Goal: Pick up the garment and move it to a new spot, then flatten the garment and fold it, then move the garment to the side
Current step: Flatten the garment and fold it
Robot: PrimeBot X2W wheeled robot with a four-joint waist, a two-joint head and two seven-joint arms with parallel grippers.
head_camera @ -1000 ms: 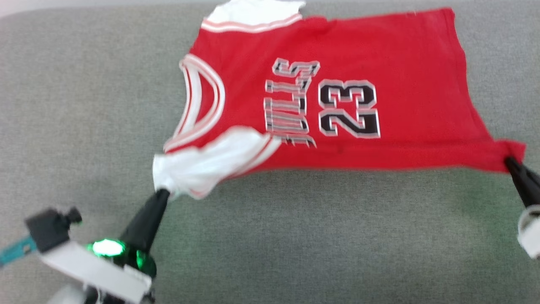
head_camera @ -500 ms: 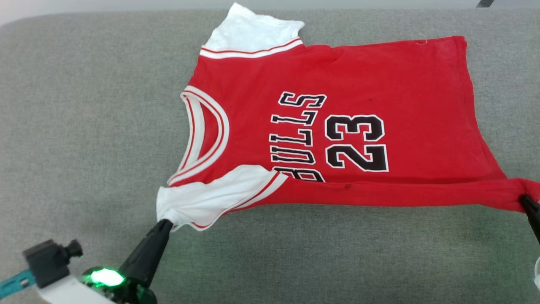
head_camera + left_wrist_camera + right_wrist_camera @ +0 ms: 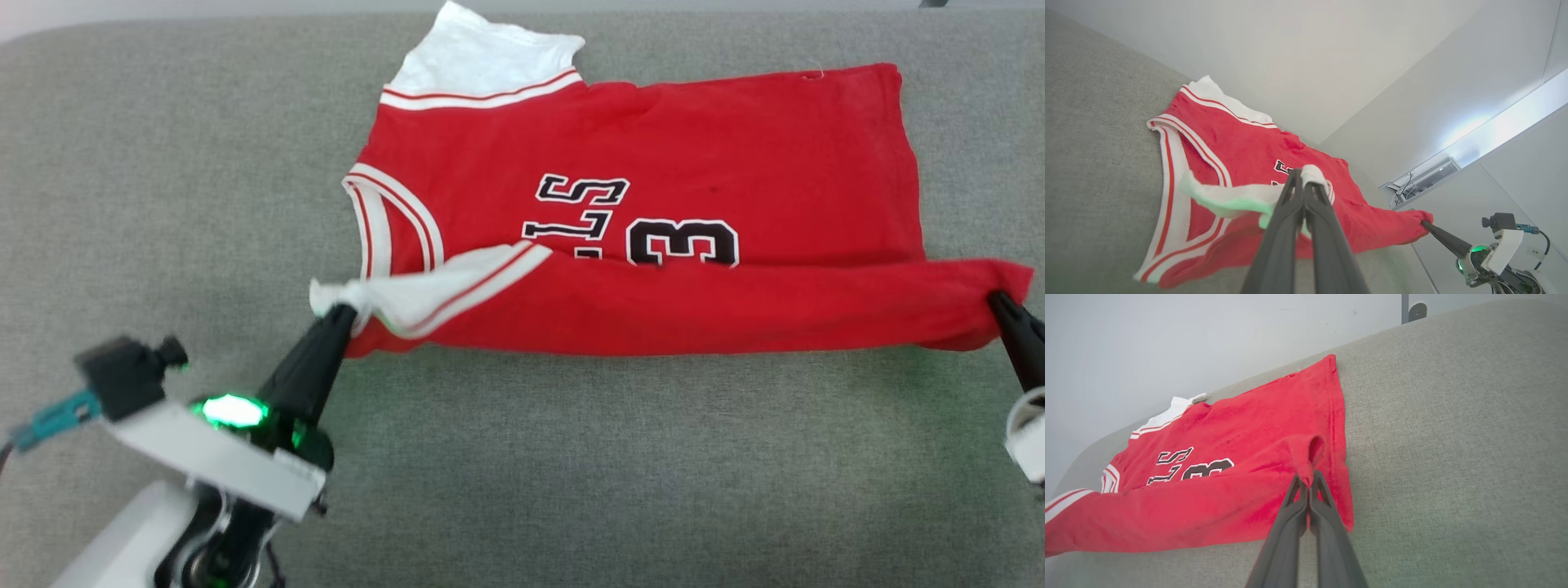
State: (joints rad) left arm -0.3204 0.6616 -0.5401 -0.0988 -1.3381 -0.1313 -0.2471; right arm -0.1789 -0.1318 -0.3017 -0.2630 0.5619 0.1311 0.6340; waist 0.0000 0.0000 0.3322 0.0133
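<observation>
Red cloth doubled over itself tells you the step: by the look of it you are in the fold, with the pickup and flattening behind you. The garment [image 3: 735, 147] lies on the grey table [image 3: 163, 163], neckline toward the robot's left and hem toward its right. Its far half, with the far sleeve [image 3: 482, 49], rests flat. Its near long edge is raised and turned over the chest, hiding the lower part of the lettering [image 3: 584, 204].

The left tool [image 3: 343, 314] is pinched tight on the near white sleeve [image 3: 441, 290], which is bunched at the fingertips. The right tool [image 3: 998, 304] is clamped on the near hem corner [image 3: 1008, 282]. Both pairs of jaws are closed, with cloth caught between them. The held edge runs nearly straight from one tool to the other, just above the part that lies flat.

For the next move, you probably want to carry both held corners away from the robot together, at the same height and pace, until the near edge lies over the middle of the chest. Then lower them and let go. Keep the span between the tools taut but not stretched, so the fold line stays straight. Watch the crumpled sleeve: it may land as a lump under the fold and need smoothing before you slide the garment aside.
</observation>
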